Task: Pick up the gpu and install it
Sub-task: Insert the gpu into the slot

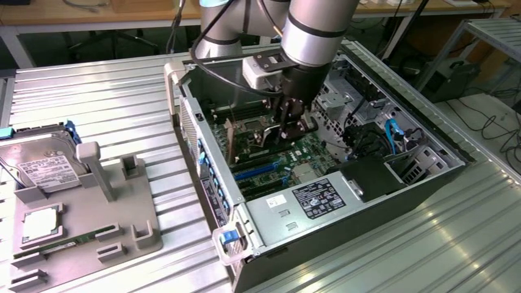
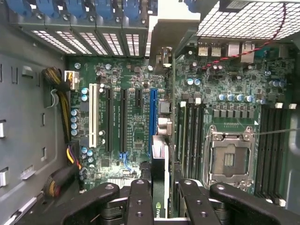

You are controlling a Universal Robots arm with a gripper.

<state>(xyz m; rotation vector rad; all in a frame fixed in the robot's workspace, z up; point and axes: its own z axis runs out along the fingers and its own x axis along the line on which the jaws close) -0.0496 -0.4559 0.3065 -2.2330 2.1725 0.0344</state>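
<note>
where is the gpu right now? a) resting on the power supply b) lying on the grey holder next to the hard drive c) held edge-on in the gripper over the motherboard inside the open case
c: in the wrist view the gripper is closed on the gpu, seen edge-on above the motherboard, with the arm reaching into the open computer case.

The arm comes down from the top centre of the exterior view, its silver forearm tilted and the dark wrist pointing downward. The hand (image 1: 293,125) sits near the middle of the frame, its black fingers (image 2: 140,204) closed on the gpu (image 2: 159,187), which stands on edge between them.
</note>
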